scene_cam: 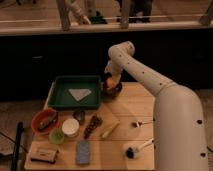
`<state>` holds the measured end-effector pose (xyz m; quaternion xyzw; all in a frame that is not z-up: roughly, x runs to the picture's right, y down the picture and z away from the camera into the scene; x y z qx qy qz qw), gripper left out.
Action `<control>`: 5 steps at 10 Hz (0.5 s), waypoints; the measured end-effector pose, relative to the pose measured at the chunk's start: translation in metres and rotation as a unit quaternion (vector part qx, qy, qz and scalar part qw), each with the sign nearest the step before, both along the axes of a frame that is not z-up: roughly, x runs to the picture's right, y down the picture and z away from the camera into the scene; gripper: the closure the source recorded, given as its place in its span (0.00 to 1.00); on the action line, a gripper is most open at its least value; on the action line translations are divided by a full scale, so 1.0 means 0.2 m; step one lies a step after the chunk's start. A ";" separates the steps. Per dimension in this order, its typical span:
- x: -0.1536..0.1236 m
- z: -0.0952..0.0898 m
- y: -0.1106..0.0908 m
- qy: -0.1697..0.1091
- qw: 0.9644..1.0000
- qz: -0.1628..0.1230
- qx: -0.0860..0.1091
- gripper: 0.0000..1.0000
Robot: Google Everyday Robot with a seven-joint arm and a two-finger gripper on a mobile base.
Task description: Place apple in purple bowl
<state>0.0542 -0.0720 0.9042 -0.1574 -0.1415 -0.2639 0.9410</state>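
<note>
The apple shows as a small orange-red spot at the far edge of the wooden counter, right at the tip of the arm and directly above the purple bowl, which sits just to the right of the green tray. The claw is down over that bowl with the apple at its tip; its fingers are apart, but it cannot be told from this view whether the apple is touching the bowl. The white arm reaches in from the lower right, bends at an elbow above the bowl and drops down to it. Inside the green tray lies a pale, flat, roughly triangular piece. Nearer the front, at the left, an orange bowl holds some darker items, with a small white cup just to its right and a small green round thing beside that. A dark elongated item and a pale yellow elongated piece lie near the middle of the counter. At the front edge are a brown rectangular object and a blue-grey packet, and to the right a small dark-headed brush and a utensil.
</note>
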 end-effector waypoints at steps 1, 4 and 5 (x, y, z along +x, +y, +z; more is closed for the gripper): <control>0.01 -0.01 -0.01 -0.001 1.000 0.002 0.002 0.20; 0.02 -0.04 -0.02 -0.007 1.000 0.006 0.009 0.20; 0.04 -0.05 -0.02 -0.007 1.000 0.007 0.010 0.20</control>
